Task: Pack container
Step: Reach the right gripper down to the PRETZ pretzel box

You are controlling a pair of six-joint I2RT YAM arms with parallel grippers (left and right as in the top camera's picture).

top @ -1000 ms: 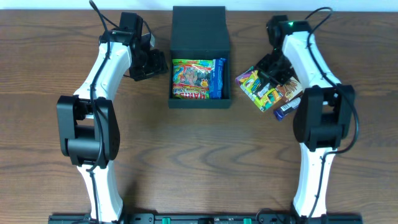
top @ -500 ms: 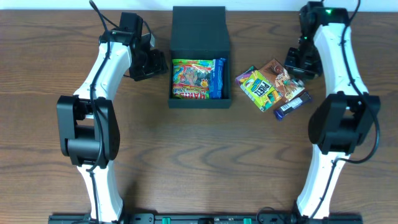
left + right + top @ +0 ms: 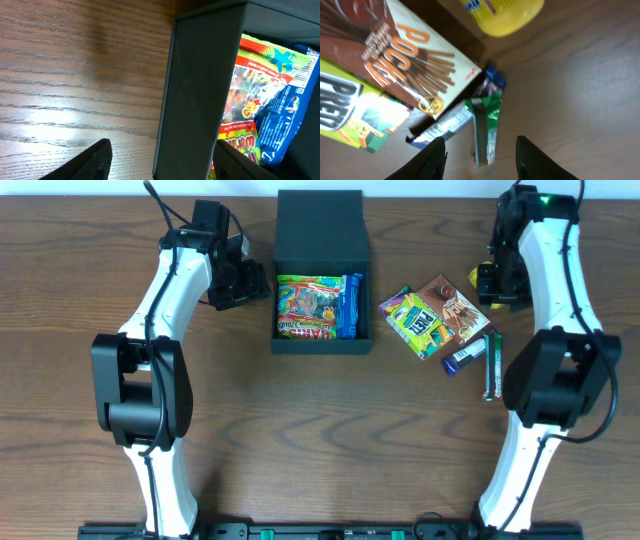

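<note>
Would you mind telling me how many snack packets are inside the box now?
2: a colourful gummy bag fills the left side of the box, and a blue packet lies along its right wall. Others may hide beneath.

The brown box carries "POCKY" in big orange letters running down towards seven o'clock in the right wrist view. At its seven o'clock, the green packet shows "PRET" in dark letters before the frame edge cuts the word. Overhead, the same packet reads "PRETZ". In the container, the gummy bag bears red letters at six o'clock, probably "HARIBO", upside down.
</note>
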